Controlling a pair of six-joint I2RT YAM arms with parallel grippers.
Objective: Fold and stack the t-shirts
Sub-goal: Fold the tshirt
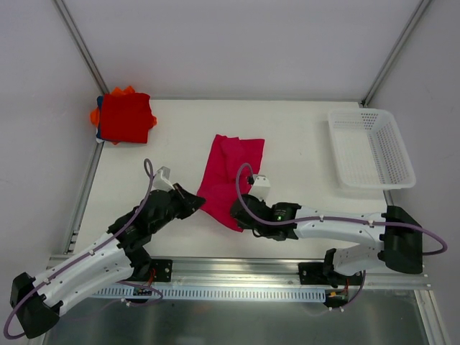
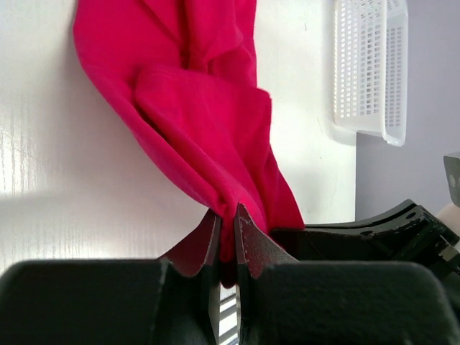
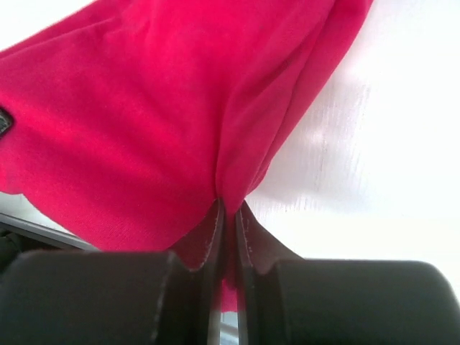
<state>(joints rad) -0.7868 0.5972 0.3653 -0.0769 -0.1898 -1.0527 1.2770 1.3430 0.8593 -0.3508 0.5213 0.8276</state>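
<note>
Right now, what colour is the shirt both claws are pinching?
Crimson-pink, plain with no print; the t-shirt shows best in the left wrist view.

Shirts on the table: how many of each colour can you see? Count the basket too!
crimson-pink t-shirt: 1
red t-shirt: 1
orange t-shirt: 1 (only its edge shows under the red one)
blue t-shirt: 1 (only its edge shows)
white basket: 1
Total: 5 things, 4 of them shirts

crimson-pink t-shirt (image 1: 231, 175), red stack (image 1: 128, 117), white basket (image 1: 370, 147)
</note>
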